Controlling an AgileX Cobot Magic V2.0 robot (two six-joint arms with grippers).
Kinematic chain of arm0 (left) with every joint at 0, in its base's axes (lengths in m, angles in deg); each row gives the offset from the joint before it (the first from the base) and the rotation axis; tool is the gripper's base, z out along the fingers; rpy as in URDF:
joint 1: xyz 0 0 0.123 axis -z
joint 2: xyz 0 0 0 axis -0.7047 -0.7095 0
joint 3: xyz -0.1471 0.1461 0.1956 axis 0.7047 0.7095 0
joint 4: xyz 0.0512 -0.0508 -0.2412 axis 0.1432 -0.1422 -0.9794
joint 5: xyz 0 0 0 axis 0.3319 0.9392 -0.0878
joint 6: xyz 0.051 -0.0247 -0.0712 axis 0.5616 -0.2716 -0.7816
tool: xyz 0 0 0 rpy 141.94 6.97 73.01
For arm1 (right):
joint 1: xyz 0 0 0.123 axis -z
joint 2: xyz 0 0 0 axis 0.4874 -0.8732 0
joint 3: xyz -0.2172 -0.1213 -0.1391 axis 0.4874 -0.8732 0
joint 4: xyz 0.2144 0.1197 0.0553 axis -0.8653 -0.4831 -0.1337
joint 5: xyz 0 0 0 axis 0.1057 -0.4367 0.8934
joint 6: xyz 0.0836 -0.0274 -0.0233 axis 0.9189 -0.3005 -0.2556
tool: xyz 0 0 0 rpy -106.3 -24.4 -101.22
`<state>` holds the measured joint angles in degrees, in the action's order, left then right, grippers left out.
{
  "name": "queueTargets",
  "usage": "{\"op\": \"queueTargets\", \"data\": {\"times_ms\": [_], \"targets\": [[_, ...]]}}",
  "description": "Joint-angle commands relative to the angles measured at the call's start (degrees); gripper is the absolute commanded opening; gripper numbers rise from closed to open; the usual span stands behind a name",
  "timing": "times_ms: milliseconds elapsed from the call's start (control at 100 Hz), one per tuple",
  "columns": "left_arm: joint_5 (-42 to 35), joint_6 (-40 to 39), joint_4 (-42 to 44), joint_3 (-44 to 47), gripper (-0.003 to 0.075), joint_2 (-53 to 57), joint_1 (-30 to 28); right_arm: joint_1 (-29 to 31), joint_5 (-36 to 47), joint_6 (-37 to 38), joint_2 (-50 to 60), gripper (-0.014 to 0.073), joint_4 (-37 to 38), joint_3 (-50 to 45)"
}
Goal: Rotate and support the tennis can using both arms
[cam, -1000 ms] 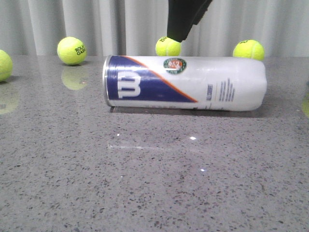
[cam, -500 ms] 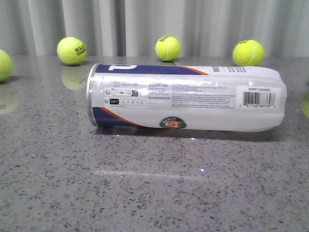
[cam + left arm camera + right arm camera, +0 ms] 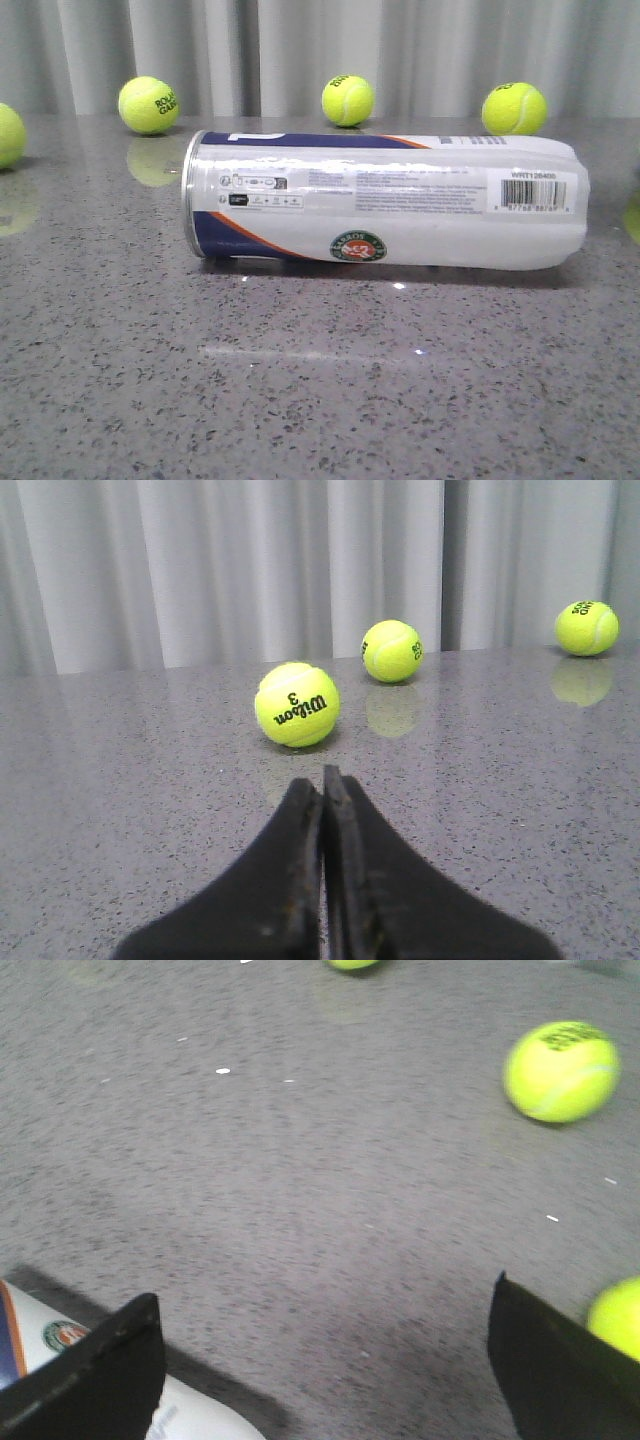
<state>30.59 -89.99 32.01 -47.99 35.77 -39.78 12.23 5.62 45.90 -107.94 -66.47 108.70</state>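
The tennis can (image 3: 385, 200) lies on its side on the grey table, metal rim to the left. Its label text and barcode face the front camera, and the navy panel is turned to the top and bottom. No arm shows in the front view and nothing touches the can there. My left gripper (image 3: 322, 775) is shut and empty, low over the table, with tennis balls ahead of it. My right gripper (image 3: 325, 1295) is open wide and empty above the table. The can's white body (image 3: 200, 1415) shows next to one of its fingers (image 3: 100, 1370).
Yellow-green tennis balls sit along the back of the table (image 3: 148, 104), (image 3: 348, 100), (image 3: 514, 108), with one at the left edge (image 3: 8, 135). A Wilson ball (image 3: 296, 703) lies just ahead of the left gripper. Balls (image 3: 560, 1070), (image 3: 615, 1315) lie near the right gripper. A grey curtain hangs behind.
The black arm above the can has left the front view. The can has rolled toward the front, turning the W panel to the top and the barcode side to the camera.
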Motion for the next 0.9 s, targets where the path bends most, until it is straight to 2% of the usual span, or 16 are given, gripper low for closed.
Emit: {"op": "queueTargets", "data": {"times_ms": [0, 340, 560, 700, 890], "targets": [[-4.6, -0.5, 0.0, 2.8, -0.0021, 2.2, -0.2, 2.3, 7.5, 0.3, 6.6, 0.0643, 0.4, -4.0], [-4.6, -0.5, 0.0, 2.8, -0.0021, 2.2, -0.2, 5.3, 24.4, 0.6, 27.8, 0.0643, 0.3, -28.7], [-4.6, -0.5, 0.0, 2.8, -0.0021, 2.2, -0.2, 5.3, 30.4, 0.6, 41.1, 0.0616, 0.0, -40.9], [-4.6, -0.5, 0.0, 2.8, -0.0021, 2.2, -0.2, 5.3, 33.4, 0.6, 47.1, 0.045, 0.0, -46.2], [-4.6, -0.5, 0.0, 2.8, -0.0021, 2.2, -0.2, 5.3, 33.8, 0.6, 49.5, 0.0097, 0.0, -47.6]]}}
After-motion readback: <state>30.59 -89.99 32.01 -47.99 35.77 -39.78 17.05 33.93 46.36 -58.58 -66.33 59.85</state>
